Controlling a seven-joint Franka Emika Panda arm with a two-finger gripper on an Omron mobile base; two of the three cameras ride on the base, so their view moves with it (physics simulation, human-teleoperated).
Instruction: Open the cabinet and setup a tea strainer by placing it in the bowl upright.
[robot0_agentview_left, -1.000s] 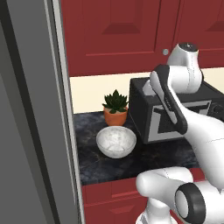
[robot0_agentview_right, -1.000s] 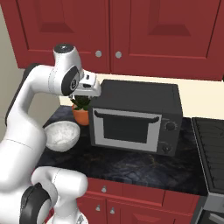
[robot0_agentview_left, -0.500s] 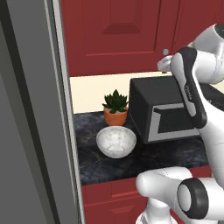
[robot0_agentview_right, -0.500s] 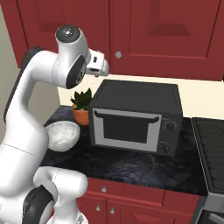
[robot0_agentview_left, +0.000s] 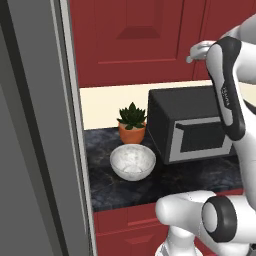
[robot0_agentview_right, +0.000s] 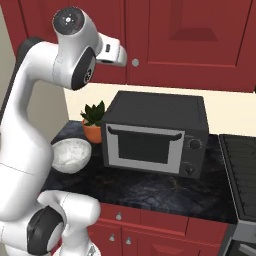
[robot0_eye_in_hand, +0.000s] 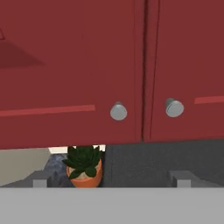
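Closed cabinet (robot0_eye_in_hand: 87, 65) doors hide its shelves

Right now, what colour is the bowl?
White-grey marbled bowl, clearest in the left base view.

No legible text, label or number anywhere.

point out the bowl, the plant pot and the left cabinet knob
bowl (robot0_agentview_left: 132, 161), left base view, on its marbled inside
plant pot (robot0_agentview_right: 92, 132), right base view, on its orange wall
left cabinet knob (robot0_eye_in_hand: 118, 111), hand view, on the knob's round face
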